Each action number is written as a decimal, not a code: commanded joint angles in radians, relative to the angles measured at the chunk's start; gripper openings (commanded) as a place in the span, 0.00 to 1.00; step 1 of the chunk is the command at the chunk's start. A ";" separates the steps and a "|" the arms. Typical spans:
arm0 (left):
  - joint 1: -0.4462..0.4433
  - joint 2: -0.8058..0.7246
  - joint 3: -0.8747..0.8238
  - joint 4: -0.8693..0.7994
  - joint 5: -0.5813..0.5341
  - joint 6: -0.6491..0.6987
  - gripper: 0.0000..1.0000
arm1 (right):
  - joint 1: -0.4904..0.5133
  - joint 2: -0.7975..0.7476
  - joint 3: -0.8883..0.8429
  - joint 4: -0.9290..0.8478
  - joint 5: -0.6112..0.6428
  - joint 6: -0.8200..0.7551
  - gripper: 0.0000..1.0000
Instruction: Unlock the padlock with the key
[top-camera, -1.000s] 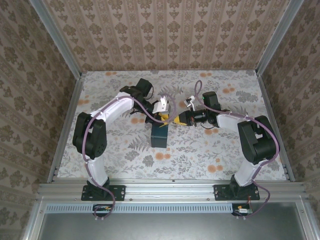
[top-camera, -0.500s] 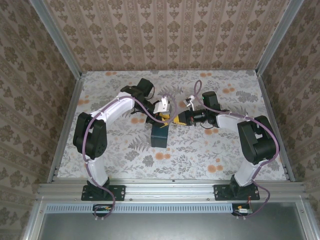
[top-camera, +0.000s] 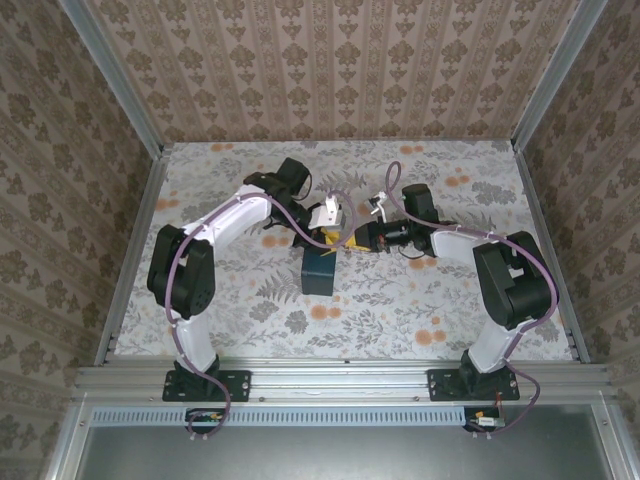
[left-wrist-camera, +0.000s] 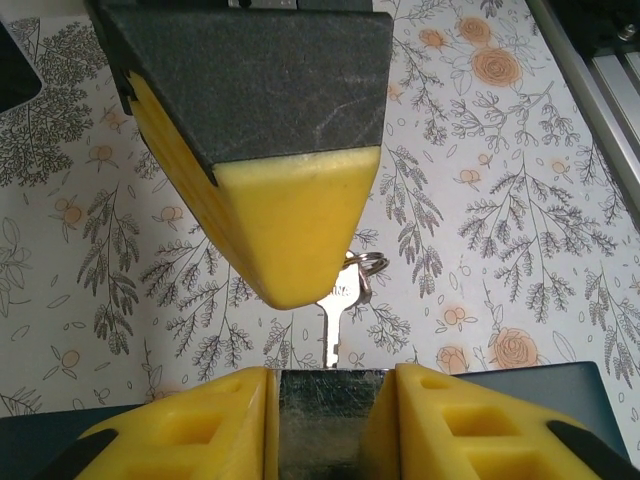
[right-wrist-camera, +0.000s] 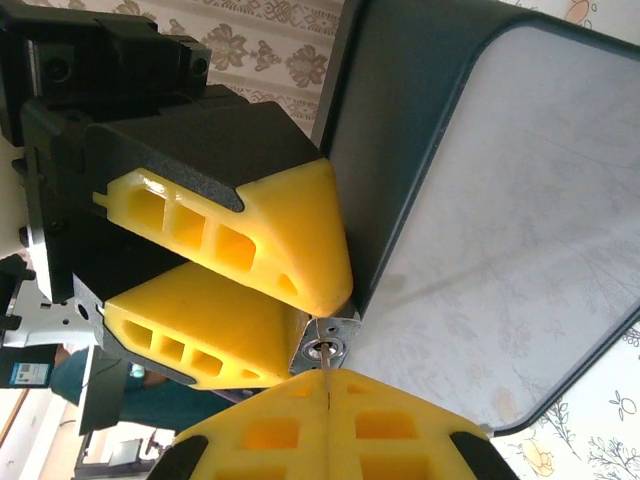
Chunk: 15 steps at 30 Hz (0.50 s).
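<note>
In the left wrist view my left gripper (left-wrist-camera: 325, 385) is shut on the padlock (left-wrist-camera: 325, 425), a scratched metal block squeezed between its two yellow fingers. The key (left-wrist-camera: 335, 318) stands at the padlock's end, its blade still outside the lock and its ring (left-wrist-camera: 371, 262) hanging beside it. My right gripper (right-wrist-camera: 328, 378) is shut on the key's head. In the right wrist view the blade's tip is at the padlock's keyhole (right-wrist-camera: 326, 349). In the top view the left gripper (top-camera: 328, 235) and right gripper (top-camera: 351, 238) meet tip to tip above the table's middle.
A dark blue tin box (top-camera: 320, 272) stands just in front of the two grippers; its side (right-wrist-camera: 470, 200) rises close behind the padlock. The floral tablecloth (top-camera: 420, 300) lies around it, and patterned walls enclose three sides.
The right gripper has crept slightly left toward the left gripper. Both holds look the same, and the box has not moved.
</note>
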 joint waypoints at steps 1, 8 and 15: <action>-0.004 0.018 0.022 -0.029 0.002 -0.004 0.34 | 0.010 0.005 0.001 0.034 0.019 -0.007 0.00; -0.001 0.013 0.006 -0.002 -0.009 -0.034 0.27 | 0.023 -0.025 -0.030 0.070 0.052 0.007 0.00; 0.005 0.015 -0.002 0.018 0.013 -0.055 0.24 | 0.052 -0.052 -0.073 0.096 0.096 -0.031 0.00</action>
